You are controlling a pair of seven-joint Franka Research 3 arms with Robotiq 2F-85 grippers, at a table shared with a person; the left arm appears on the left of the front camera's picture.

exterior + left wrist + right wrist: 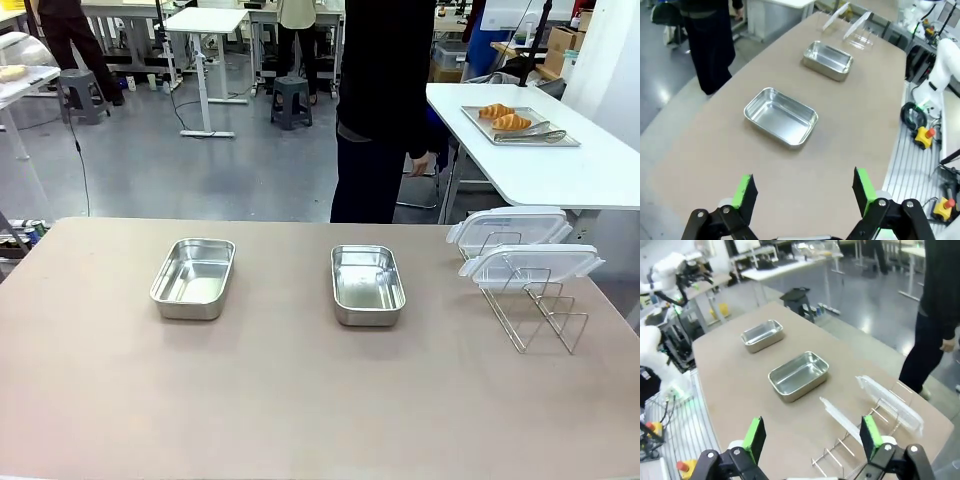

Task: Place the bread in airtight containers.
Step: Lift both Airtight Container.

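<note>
Two empty steel airtight containers stand on the tan table, one on the left (194, 277) (781, 116) (762, 335) and one in the middle (367, 284) (828, 60) (799, 375). Their clear lids (515, 244) (890, 402) (849, 22) rest on a wire rack (530, 305) at the right. The bread (504, 117), two golden croissants, lies on a metal tray (565, 138) on a white side table beyond the far right. My left gripper (805, 192) hangs open above the table, short of the left container. My right gripper (812, 437) is open above the rack end.
A person in dark clothes (385, 100) (940, 305) (710, 40) stands at the far edge, between the table and the white side table (600, 170). Tongs (530, 135) lie on the tray beside the croissants. Bare tabletop (300, 400) stretches in front of the containers.
</note>
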